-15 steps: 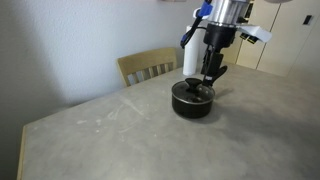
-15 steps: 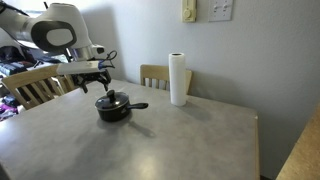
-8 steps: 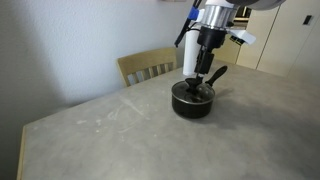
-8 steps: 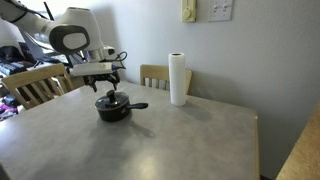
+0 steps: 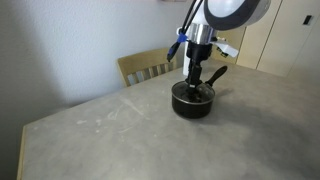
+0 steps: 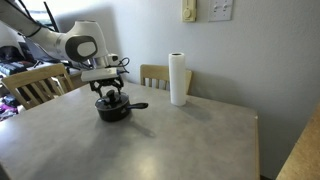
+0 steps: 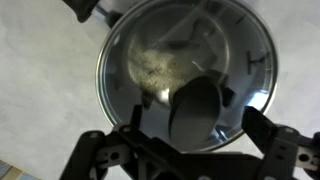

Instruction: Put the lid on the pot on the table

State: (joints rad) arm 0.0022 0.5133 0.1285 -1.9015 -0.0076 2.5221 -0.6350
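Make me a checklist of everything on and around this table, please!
Surface: grey table with faint pale scuffs.
Job's things: the lid sits on the pot; the pot's handle sticks out sideways.
Clutter: paper-towel roll, upright, apart from the pot.
End effector: right above the knob of the lid; its jaws look open on either side of it.
Cables: something blue by the wrist, maybe a lead.
Surroundings: wooden chairs at the table's edge, a white wall, wall plates.
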